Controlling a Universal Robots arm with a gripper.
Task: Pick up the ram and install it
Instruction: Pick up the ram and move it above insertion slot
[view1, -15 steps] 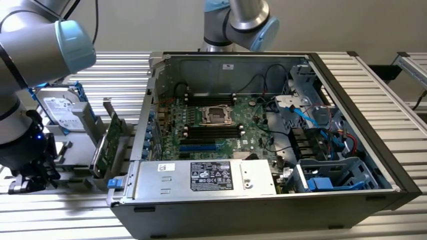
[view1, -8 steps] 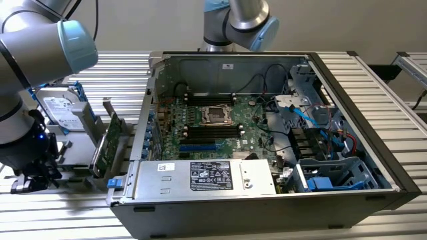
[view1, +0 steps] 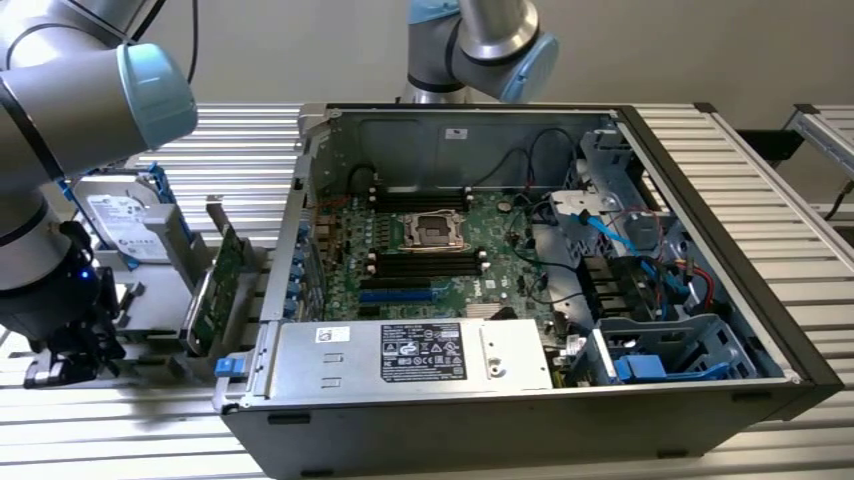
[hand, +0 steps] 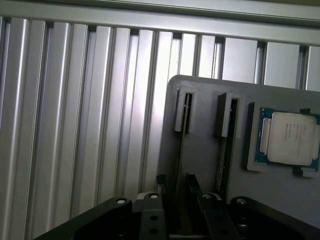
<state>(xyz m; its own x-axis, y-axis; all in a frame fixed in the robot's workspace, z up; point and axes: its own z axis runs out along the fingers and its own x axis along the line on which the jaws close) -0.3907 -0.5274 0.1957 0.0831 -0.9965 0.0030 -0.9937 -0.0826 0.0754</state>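
2 thin boards are standing edge-on in the narrow slots of the gray holder (hand: 200, 140). The ram (hand: 179, 160) that the gripper (hand: 176, 192) is lining up on is, as far as I can judge, the one in the slot farther from the processor chip (hand: 289, 138); the second stick (hand: 224, 150) is sitting in the slot just beside that chip. The fingers (hand: 192, 187) are standing apart with nothing clamped between them, and the ram's edge is running toward the gap between them, so the step in hand is looking like the approach to the grasp, with the pick not yet made. In the exterior view the arm's wrist (view1: 60, 340) is hanging low at the lower left of the frame, over the slatted worktop (view1: 174, 440) and well apart from the open computer case (view1: 694, 210), whose black memory slots (view1: 424, 262) are lying near the middle of the frame. Doing this well is calling for fingers held parallel to the board's flat faces, the gap centred on the thin edge so that neither finger is nudging the stick sideways in its slot, and a path that is keeping clear of the neighbouring stick. Whether the fingers are already touching the ram I cannot tell.
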